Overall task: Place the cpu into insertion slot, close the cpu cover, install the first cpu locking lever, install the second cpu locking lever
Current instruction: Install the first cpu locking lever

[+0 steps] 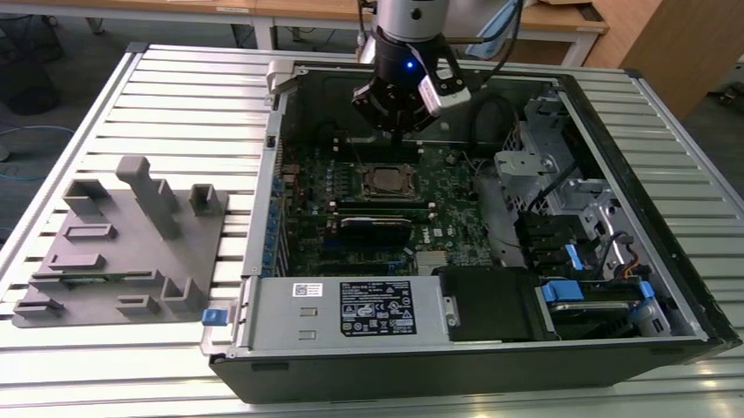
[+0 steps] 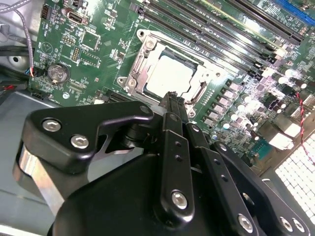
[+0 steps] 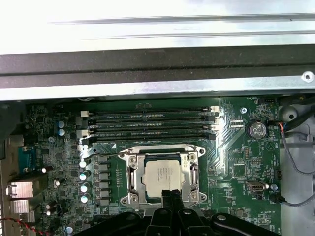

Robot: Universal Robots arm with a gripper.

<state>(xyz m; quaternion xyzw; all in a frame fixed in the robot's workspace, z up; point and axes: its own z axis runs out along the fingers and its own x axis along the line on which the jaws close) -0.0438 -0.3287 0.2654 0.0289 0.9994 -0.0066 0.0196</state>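
While the black fingers (image 3: 172, 196) are pinched together, the dull silver square cpu (image 3: 166, 174) lies just ahead of them, framed by the thin silver metal cpu cover (image 3: 132, 174). Probably the lever step: press steadily, no sideways slip.

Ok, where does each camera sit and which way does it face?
Exterior view: off the arm, high, looking down into the open case; arm and hand show above the cpu.
First wrist view: on the wrist, facing the board; the hand shows.
Second wrist view: on the wrist, looking along the hand's links at the board.
Both wrist views share the cpu and hand.
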